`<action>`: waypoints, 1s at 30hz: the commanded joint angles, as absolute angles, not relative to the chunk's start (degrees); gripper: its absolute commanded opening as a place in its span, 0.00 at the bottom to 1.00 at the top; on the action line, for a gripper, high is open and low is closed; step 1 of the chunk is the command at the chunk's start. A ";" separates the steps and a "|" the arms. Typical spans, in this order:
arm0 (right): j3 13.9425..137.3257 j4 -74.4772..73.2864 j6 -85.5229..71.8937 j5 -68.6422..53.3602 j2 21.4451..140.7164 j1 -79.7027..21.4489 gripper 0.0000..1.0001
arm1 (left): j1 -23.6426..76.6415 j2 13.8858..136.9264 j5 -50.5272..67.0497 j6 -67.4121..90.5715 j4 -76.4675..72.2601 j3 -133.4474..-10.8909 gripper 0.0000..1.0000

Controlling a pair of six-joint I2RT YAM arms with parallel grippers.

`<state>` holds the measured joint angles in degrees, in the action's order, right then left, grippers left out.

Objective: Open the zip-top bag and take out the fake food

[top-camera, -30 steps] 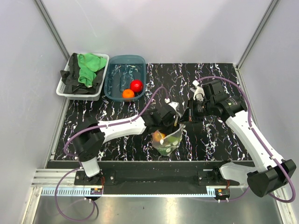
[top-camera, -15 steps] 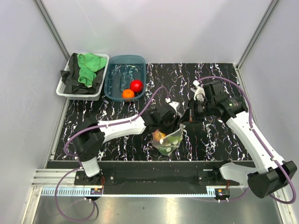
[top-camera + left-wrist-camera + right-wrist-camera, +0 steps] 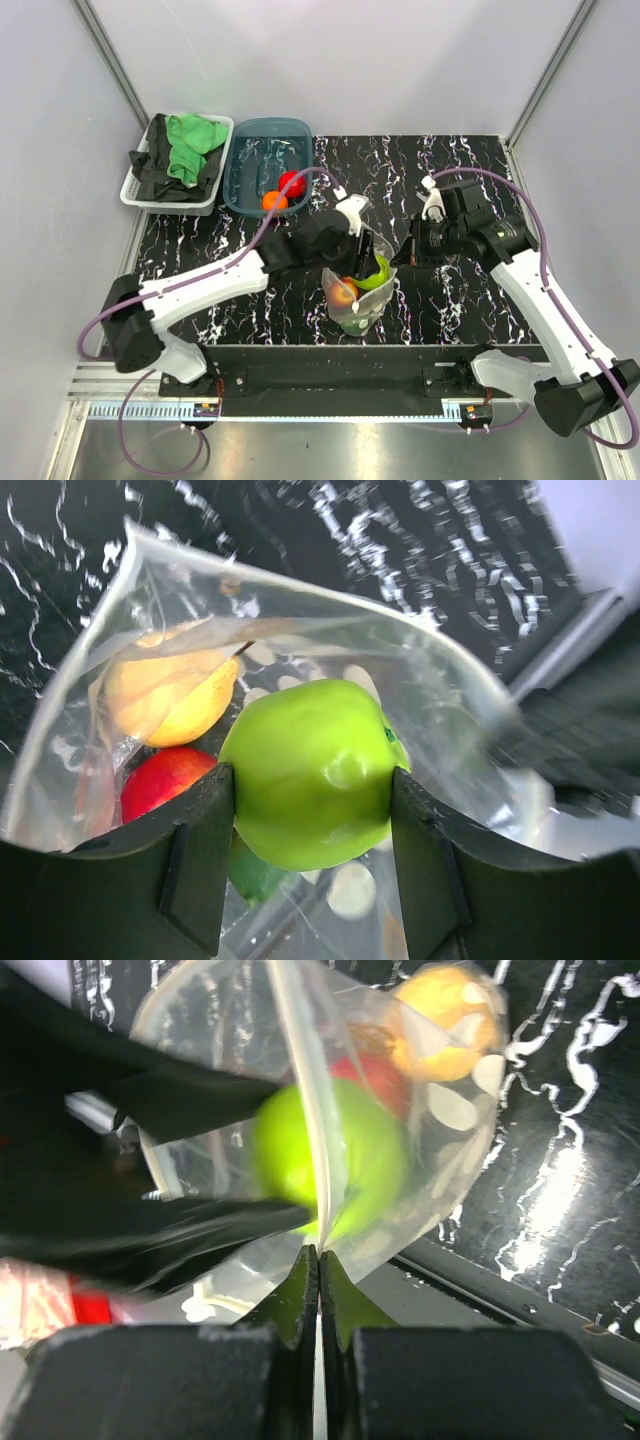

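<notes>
- Black, white-veined table (image 3: 470,300), with grey walls on three sides.
- zip-top bag (image 3: 358,312) stands near the front edge, mid-table, between the two arms. Its mouth is open and faces up.
- left gripper (image 3: 310,790): fingers clamp both sides of the lime green fruit (image 3: 300,765), which sits at the bag mouth.
- right gripper (image 3: 318,1258): jaws pinched tight on the bag's rim, on its right side.
- Lower inside the bag are a yellow fruit (image 3: 170,695), a red fruit (image 3: 160,780), and a sliver of dark green fruit (image 3: 255,875) under the lime one.
- Teal tub (image 3: 250,155) at back-left holds a round red fruit (image 3: 292,182) and an orange fruit (image 3: 274,201), side by side.
- White basket (image 3: 137,195) sits just left of the tub, with a green cloth (image 3: 190,145) on top of black cloths (image 3: 155,170).
</notes>
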<state>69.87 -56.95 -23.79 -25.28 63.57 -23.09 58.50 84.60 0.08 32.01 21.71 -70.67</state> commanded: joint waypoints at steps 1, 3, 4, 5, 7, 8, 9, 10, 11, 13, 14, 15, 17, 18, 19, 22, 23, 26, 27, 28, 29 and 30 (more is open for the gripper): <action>68.91 -58.09 -23.20 -21.19 62.40 -22.76 0.00 | 59.06 76.66 2.20 26.56 18.38 -67.60 0.00; 67.77 -58.10 -23.29 -20.57 61.53 -22.68 0.00 | 58.89 71.56 2.81 25.67 16.62 -65.14 0.00; 67.42 -58.10 -23.29 -20.57 61.26 -22.76 0.00 | 58.36 69.98 3.51 24.71 14.44 -63.21 0.00; 66.63 -58.10 -23.38 -20.57 60.74 -22.76 0.00 | 58.10 67.09 4.47 24.26 13.46 -62.67 0.00; 65.83 -58.18 -23.38 -20.57 59.94 -22.76 0.00 | 57.31 65.40 6.59 23.12 12.22 -62.58 0.00; 64.87 -58.10 -23.38 -20.57 59.16 -22.76 0.00 | 56.96 64.78 7.37 22.77 12.30 -63.19 0.00; 64.34 -58.10 -23.47 -20.31 58.72 -22.76 0.00 | 56.69 64.08 8.25 22.42 12.39 -63.80 0.00; 63.73 -58.10 -23.47 -20.22 57.67 -22.76 0.00 | 56.17 63.81 8.35 22.06 12.22 -64.33 0.00; 62.85 -58.10 -23.64 -20.04 57.22 -22.76 0.00 | 55.81 63.55 8.09 22.15 12.04 -65.12 0.00; 62.49 -58.27 -23.64 -20.39 56.43 -22.76 0.00 | 53.98 63.02 7.56 23.02 9.95 -65.48 0.00; 62.66 -58.36 -23.64 -20.56 56.34 -22.76 0.00 | 53.09 63.10 7.73 23.38 9.06 -65.57 0.00; 62.84 -58.45 -23.47 -20.48 56.25 -22.76 0.00 | 52.13 63.02 7.47 24.34 8.27 -65.65 0.00; 63.89 -58.88 -23.03 -20.48 56.25 -22.76 0.00 | 49.14 63.89 6.33 25.22 7.12 -66.62 0.00; 64.24 -59.15 -22.77 -20.39 56.42 -22.76 0.00 | 48.09 64.42 5.72 25.92 6.77 -67.67 0.00; 64.60 -59.41 -22.59 -20.39 56.51 -22.76 0.00 | 45.55 65.47 5.80 26.28 4.94 -68.02 0.00; 66.35 -60.29 -21.89 -19.86 56.69 -22.76 0.00 | 39.58 68.97 3.00 30.39 1.86 -69.08 0.00; 66.71 -60.64 -21.45 -19.52 56.78 -22.76 0.00 | 37.64 70.30 2.38 32.15 1.32 -69.60 0.00; 68.20 -61.70 -20.83 -18.90 57.04 -22.85 0.00 | 30.16 76.19 3.85 40.59 0.18 -71.10 0.00; 68.46 -62.13 -20.66 -18.72 57.13 -22.76 0.00 | 28.67 77.68 4.74 42.87 -2.96 -71.89 0.00; 69.16 -62.40 -20.48 -18.37 57.13 -22.76 0.00 | 26.39 79.52 5.09 43.06 -4.29 -72.33 0.00; 69.34 -62.66 -20.04 -18.02 57.13 -22.76 0.00 | 25.41 82.50 4.40 43.15 -5.18 -72.94 0.00; 69.69 -63.10 -20.04 -17.76 57.13 -22.76 0.00 | 23.83 84.27 3.96 42.98 -6.84 -74.34 0.00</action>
<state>66.26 -61.39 -22.11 -19.99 57.21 -23.07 28.49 78.26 4.78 37.65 1.78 -70.06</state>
